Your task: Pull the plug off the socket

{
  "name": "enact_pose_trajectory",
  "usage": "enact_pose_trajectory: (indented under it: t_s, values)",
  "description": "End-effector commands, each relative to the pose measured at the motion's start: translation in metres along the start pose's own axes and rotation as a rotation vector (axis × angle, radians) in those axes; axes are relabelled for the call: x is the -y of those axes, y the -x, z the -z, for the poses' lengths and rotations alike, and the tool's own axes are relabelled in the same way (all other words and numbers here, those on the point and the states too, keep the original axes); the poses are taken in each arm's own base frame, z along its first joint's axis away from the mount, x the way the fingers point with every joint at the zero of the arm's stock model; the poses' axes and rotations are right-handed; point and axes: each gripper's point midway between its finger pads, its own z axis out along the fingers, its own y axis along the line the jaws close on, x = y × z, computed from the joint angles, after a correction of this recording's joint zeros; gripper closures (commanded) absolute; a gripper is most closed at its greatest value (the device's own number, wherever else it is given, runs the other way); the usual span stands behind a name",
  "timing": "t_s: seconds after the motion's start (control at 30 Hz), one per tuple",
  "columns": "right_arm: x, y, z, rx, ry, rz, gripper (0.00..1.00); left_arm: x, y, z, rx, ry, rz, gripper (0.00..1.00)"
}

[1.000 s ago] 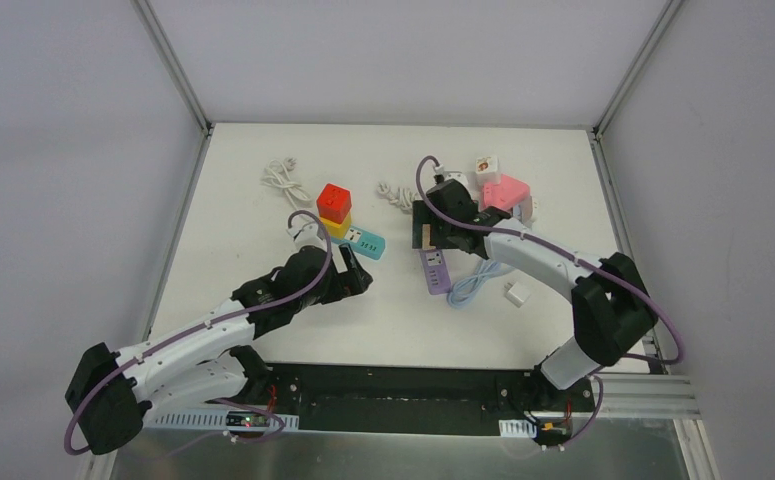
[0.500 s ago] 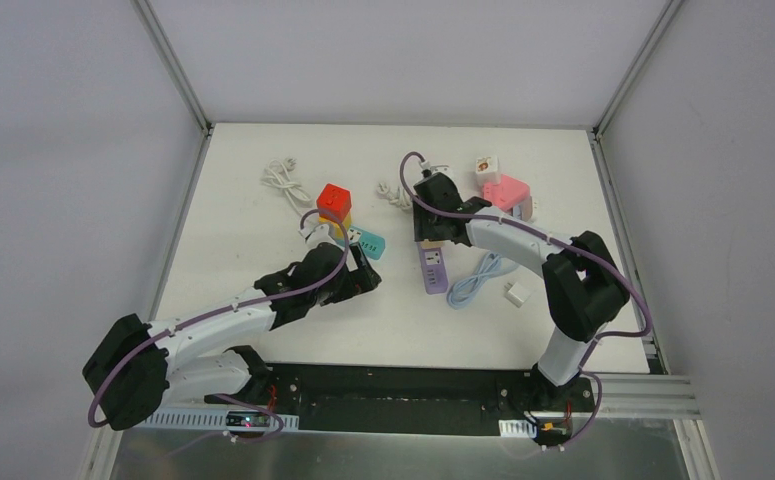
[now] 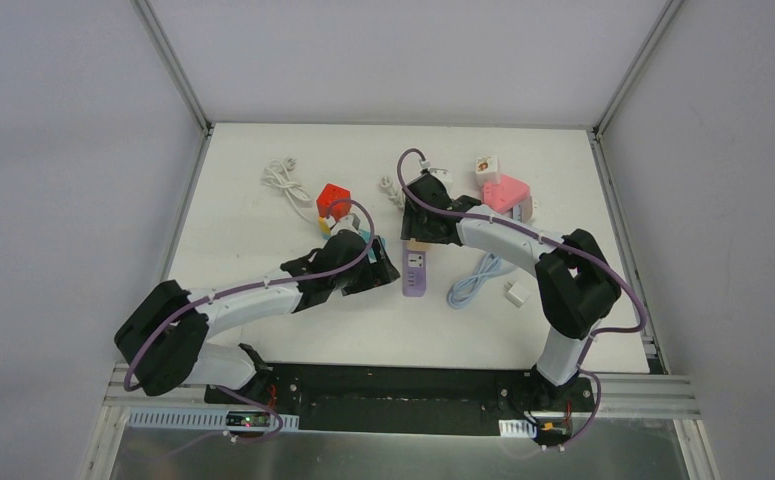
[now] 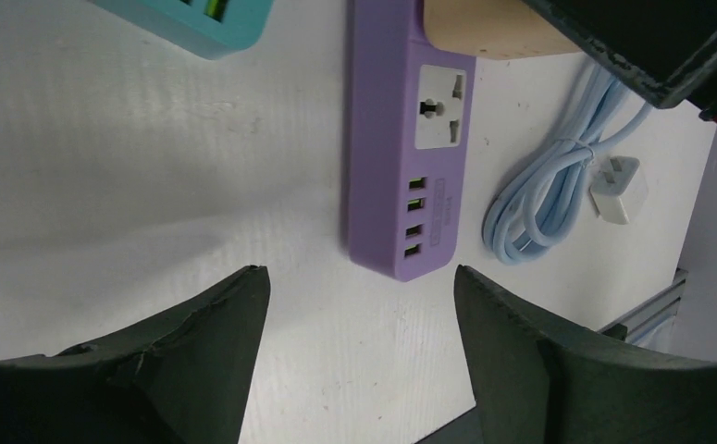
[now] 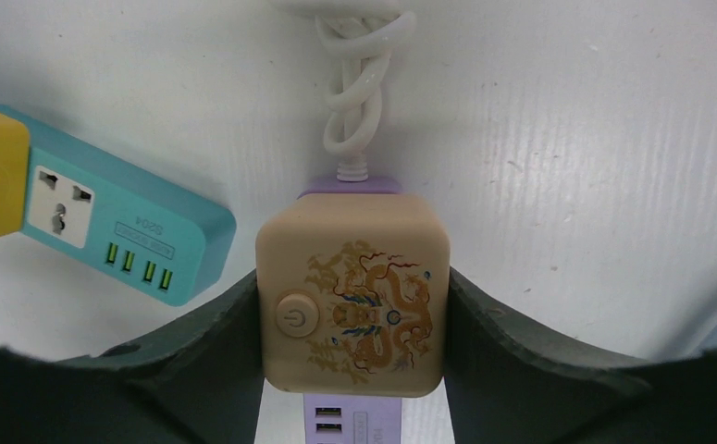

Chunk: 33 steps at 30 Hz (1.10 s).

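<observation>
- The beige cube plug sits on the far end of the purple socket strip, mid-tabletop; the right hand clamps its two sides.
- The left hand gapes wide just left of the strip's near end, holding nothing.
- The plug's prongs are hidden.
- A teal strip lies to the left; a blue cable and a white charger lie to the right.

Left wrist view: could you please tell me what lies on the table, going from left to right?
Teal power strip → purple power strip → light blue cable → white charger.
</observation>
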Motion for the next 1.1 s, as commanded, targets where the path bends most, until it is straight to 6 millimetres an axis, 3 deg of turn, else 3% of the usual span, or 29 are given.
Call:
enact_pose_trajectory:
  t_s: [0.0, 0.23, 0.43, 0.57, 0.67, 0.77, 0.93, 1.07]
  values:
    - [-0.004, -0.024, 0.0, -0.093, -0.029, -0.096, 0.98, 0.031, 0.003, -0.014, -0.019, -0.139, 0.004, 0.31]
    - [-0.01, -0.029, 0.006, -0.106, -0.011, -0.104, 1.0, 0.012, -0.015, -0.04, -0.056, -0.1, 0.023, 0.5]
    - [-0.02, -0.029, 0.011, -0.118, 0.051, -0.094, 1.0, -0.025, -0.042, -0.05, -0.105, -0.007, 0.069, 0.7]
    - [-0.037, -0.047, 0.007, -0.112, 0.091, -0.058, 1.0, -0.055, -0.065, -0.049, -0.151, 0.063, 0.084, 0.75]
    - [-0.028, -0.054, -0.002, -0.101, -0.003, -0.024, 1.0, -0.076, -0.08, -0.048, -0.17, 0.106, 0.132, 0.75]
    - [-0.028, -0.048, 0.0, -0.083, -0.004, -0.015, 1.0, -0.084, -0.092, -0.048, -0.191, 0.101, 0.188, 0.76]
    - [-0.048, -0.026, 0.017, -0.103, 0.17, -0.061, 1.0, -0.09, -0.102, -0.049, -0.211, 0.096, 0.237, 0.77]
    - [-0.058, -0.037, 0.011, -0.111, 0.171, 0.001, 1.0, -0.092, -0.104, -0.049, -0.215, 0.099, 0.247, 0.78]
